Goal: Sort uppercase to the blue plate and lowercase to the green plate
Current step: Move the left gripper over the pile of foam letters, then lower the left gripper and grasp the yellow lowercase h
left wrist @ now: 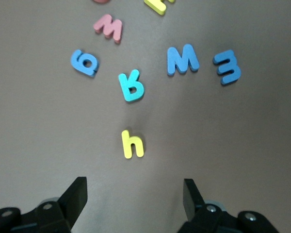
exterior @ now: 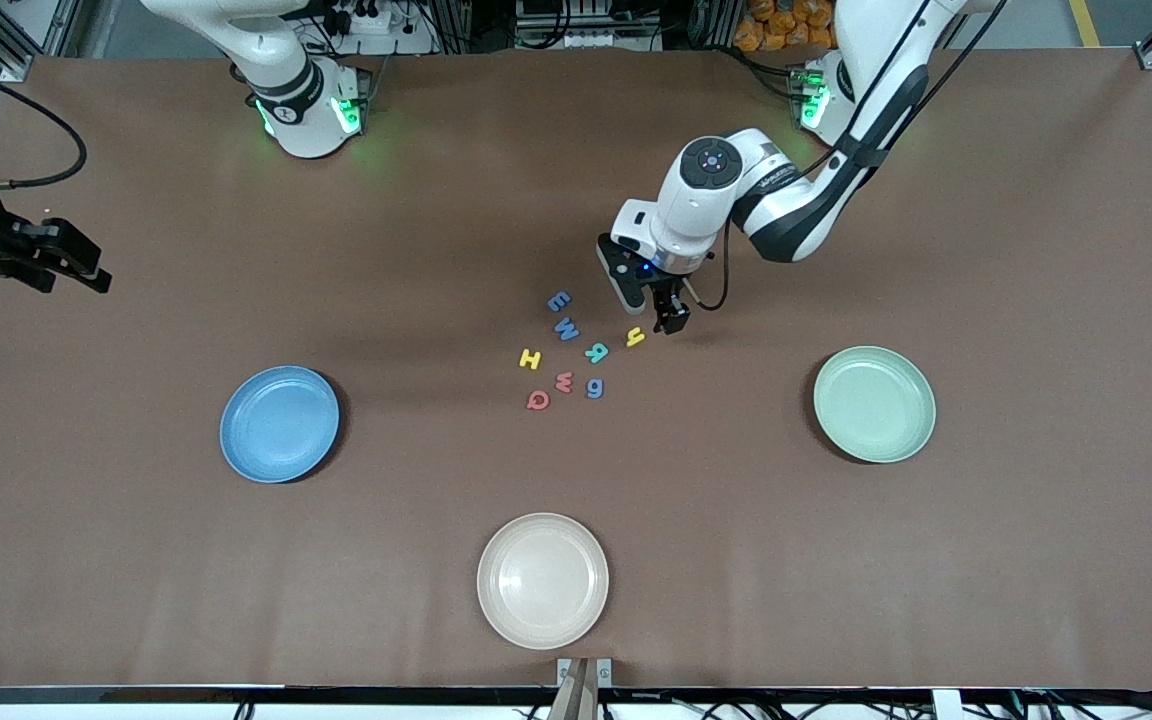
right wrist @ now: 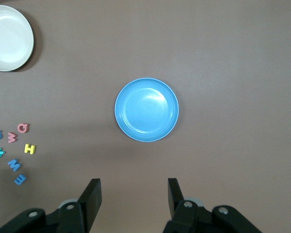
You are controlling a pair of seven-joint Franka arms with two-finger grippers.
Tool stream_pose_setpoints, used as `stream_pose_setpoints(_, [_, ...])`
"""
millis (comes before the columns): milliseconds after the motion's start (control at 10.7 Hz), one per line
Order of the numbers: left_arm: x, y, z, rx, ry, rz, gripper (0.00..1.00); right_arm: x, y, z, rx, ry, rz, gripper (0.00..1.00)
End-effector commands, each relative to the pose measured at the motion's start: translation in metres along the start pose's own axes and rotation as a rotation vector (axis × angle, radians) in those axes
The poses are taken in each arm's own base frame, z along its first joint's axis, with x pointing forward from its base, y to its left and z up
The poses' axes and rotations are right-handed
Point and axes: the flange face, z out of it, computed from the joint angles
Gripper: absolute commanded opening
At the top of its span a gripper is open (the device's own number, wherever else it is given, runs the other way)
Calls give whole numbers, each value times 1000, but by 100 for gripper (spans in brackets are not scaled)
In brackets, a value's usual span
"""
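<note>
Left gripper (exterior: 663, 312) hovers spread wide, empty, just beside the yellow h (exterior: 635, 337) at the letter cluster's edge. Looks like grabbing h; next it needs lowering around it. Right gripper (exterior: 56, 262) waits, released, well away.

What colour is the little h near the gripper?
Yellow. The h shows best in the left wrist view, lying just ahead of the left gripper.

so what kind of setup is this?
Likely a robotics lab bench: two arms mounted at a brown-covered table, aluminium framing and cabling along its edge, and toy letters with plates laid out for sorting.
</note>
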Motion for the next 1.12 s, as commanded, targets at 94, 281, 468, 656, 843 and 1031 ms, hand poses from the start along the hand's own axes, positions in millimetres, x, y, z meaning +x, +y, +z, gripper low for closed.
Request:
stream_pose_setpoints(94, [-3, -1, 19, 10, -5, 36, 85, -4, -6, -7, 21, 3, -8, 55])
stream_pose_setpoints(281, [-6, -5, 38, 18, 17, 45, 84, -2, -12, -3, 20, -4, -12, 54])
stream_pose_setpoints(468, [-5, -11, 45, 16, 20, 34, 84, 1, -15, 3, 19, -12, -19, 50])
stream_pose_setpoints(656, [3, -9, 47, 20, 26, 41, 83, 3, -21, 7, 19, -11, -25, 47])
stream_pose_setpoints(843, [11, -10, 54, 24, 27, 37, 82, 5, -25, 9, 17, -15, -15, 47])
stream_pose_setpoints(1031, [13, -12, 62, 26, 21, 29, 81, 5, -31, 8, 18, -12, -14, 46])
